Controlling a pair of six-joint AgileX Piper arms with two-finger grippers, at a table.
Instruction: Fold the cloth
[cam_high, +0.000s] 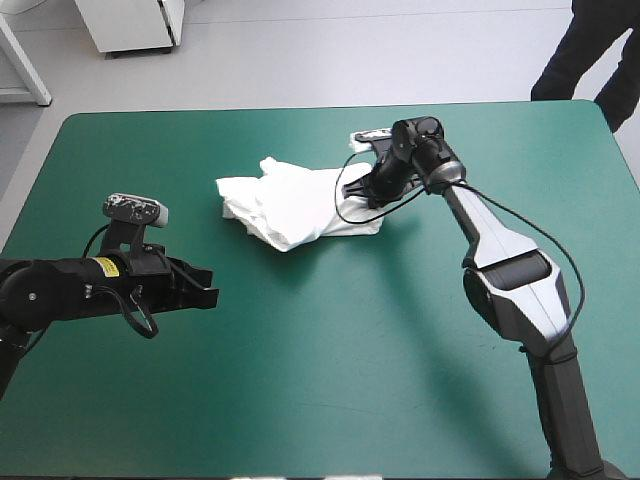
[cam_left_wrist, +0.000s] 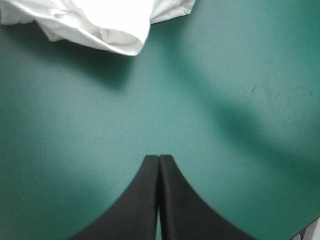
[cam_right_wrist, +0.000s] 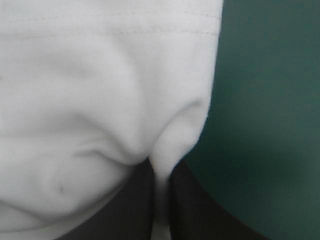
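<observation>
On teal-green cover | right gripper clamped on T-shirt | left gripper closed, apart

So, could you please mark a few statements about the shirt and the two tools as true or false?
1. The right tool is shut on the T-shirt. True.
2. The left tool also grips the T-shirt. False: it is shut on nothing, over bare table, apart from the T-shirt.
3. The T-shirt is neatly folded. False: it is a crumpled heap.
4. The T-shirt lies nearer the table's far edge than its near edge. True.
</observation>
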